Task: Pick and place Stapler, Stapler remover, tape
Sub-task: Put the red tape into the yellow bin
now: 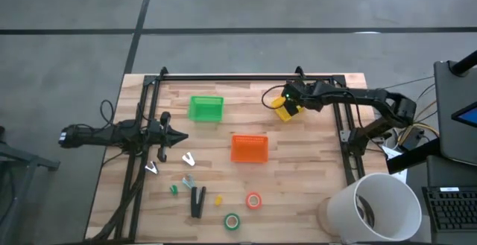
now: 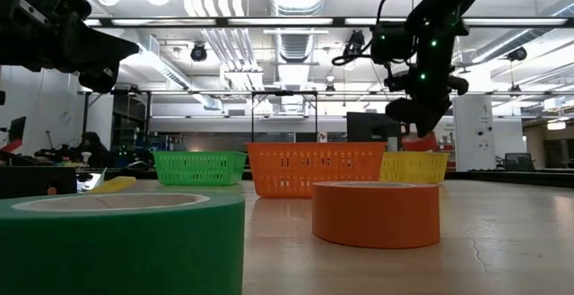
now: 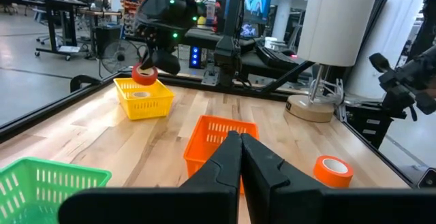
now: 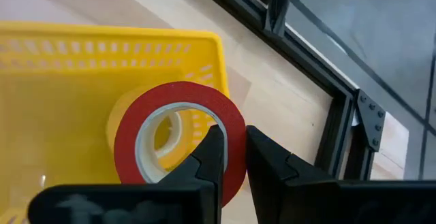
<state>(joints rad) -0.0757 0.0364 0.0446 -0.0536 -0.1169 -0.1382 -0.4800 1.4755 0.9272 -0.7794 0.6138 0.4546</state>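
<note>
My right gripper (image 4: 231, 139) is shut on a red tape roll (image 4: 178, 139) and holds it just above the yellow basket (image 1: 285, 111) at the table's far right. A yellowish roll (image 3: 139, 94) lies inside that basket. The black stapler (image 1: 197, 200) lies flat near the front edge. Beside it an orange tape roll (image 1: 254, 199) and a green one (image 1: 232, 220) lie on their flat faces. Small silver pieces (image 1: 188, 159) lie left of centre; I cannot tell which is the stapler remover. My left gripper (image 1: 175, 135) waits shut at the left. My right gripper pinches the red roll's wall (image 4: 235, 157), with one finger (image 4: 211, 157) inside the hole and the other (image 4: 269, 164) outside. The fingers slant down from the table's right side. The roll hangs tilted and lifted clear over the yellow basket.
A green basket (image 1: 206, 109) stands at the far middle and an orange basket (image 1: 249, 148) at the centre. A big white-shaded lamp stands at the front right corner. A black frame rail (image 1: 246, 77) runs along the far edge.
</note>
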